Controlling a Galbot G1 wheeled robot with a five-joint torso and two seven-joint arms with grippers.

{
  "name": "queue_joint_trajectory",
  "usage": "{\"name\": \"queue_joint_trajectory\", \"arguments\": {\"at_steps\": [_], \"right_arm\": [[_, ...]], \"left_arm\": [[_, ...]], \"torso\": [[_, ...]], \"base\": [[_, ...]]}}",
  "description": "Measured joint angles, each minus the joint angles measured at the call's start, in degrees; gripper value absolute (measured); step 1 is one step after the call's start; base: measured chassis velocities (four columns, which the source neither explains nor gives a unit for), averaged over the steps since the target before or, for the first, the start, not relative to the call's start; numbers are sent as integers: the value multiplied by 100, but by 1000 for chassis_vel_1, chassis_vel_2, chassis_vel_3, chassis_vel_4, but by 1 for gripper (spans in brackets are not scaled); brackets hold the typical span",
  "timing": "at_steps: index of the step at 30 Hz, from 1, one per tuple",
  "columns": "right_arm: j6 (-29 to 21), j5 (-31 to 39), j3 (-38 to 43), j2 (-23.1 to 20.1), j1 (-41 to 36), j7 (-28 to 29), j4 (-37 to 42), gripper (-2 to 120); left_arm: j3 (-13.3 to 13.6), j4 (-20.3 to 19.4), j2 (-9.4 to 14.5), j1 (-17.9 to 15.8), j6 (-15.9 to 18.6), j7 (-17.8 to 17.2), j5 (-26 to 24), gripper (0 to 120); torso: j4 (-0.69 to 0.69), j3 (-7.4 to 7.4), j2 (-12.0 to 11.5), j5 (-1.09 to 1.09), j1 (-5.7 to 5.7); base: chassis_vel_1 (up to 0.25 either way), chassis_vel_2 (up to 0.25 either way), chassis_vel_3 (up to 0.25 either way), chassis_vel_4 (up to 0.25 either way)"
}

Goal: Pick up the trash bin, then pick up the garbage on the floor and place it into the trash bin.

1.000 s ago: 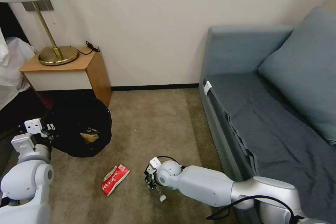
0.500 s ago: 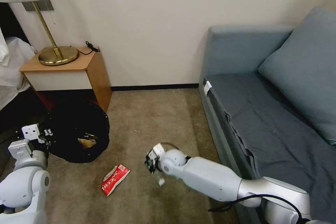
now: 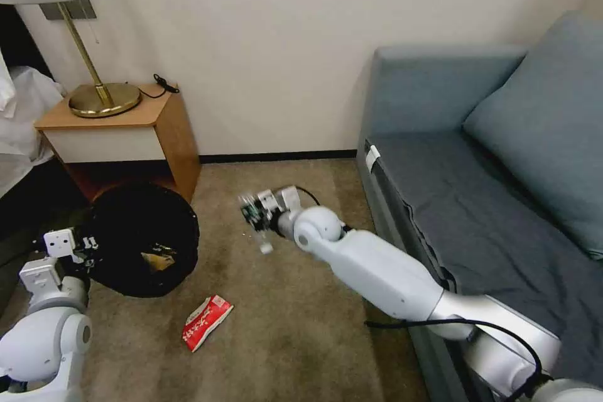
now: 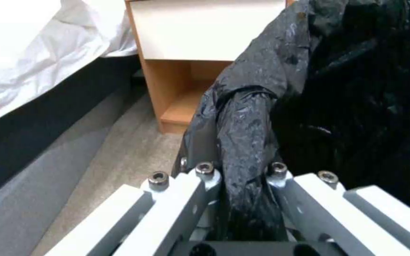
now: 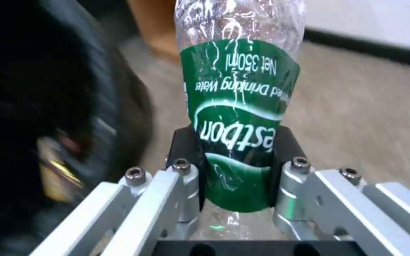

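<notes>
The trash bin [image 3: 141, 235], lined with a crinkly black bag, sits on the carpet at the left with tan and shiny litter [image 3: 156, 259] inside. My left gripper [image 3: 78, 250] is at its near-left rim, and the left wrist view shows this gripper [image 4: 243, 170] shut on a fold of the black bag [image 4: 247, 117]. My right gripper [image 3: 254, 217] hangs above the carpet to the right of the bin, shut on a small clear bottle [image 3: 264, 242]. In the right wrist view the gripper [image 5: 238, 156] pinches the bottle's green label [image 5: 240, 81]. A red-and-white packet [image 3: 206, 321] lies on the floor nearer me.
A wooden nightstand [image 3: 135, 132] with a brass lamp [image 3: 103, 99] stands just behind the bin. A blue-grey sofa [image 3: 477, 201] runs along the right side. White bedding [image 3: 19, 119] shows at the far left. Open carpet [image 3: 295, 188] lies between bin and sofa.
My right arm has lifted the bottle off the floor and carried it away from me and leftward, closer to the bin. The bin and left gripper shifted slightly.
</notes>
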Motion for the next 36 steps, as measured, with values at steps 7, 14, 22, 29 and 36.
{"name": "queue_joint_trajectory", "arguments": {"at_steps": [7,14,22,29,36], "right_arm": [[172,127,8,265,191,-225,158,19],[294,163,-192,570,261,-347,136,19],[555,123,-553,968,239,-456,-73,19],[586,44,-701,1039,99,-376,-113,28],[731,-17,-786,962,-16,-234,-60,53]], "left_arm": [[89,-56,27,-36,24,78,22,4],[201,-126,39,-115,110,126,8,4],[268,-202,-23,-156,195,133,-13,4],[269,-202,-73,-140,195,133,-15,4],[249,-154,-110,-179,194,124,0,4]], "torso": [[-1,0,0,0,0],[-1,0,0,-1,0],[0,0,0,-1,0],[0,0,0,-1,0],[-1,0,0,0,0]], "base": [[0,0,0,0],[0,0,0,0],[0,0,0,0],[0,0,0,0],[0,0,0,0]]}}
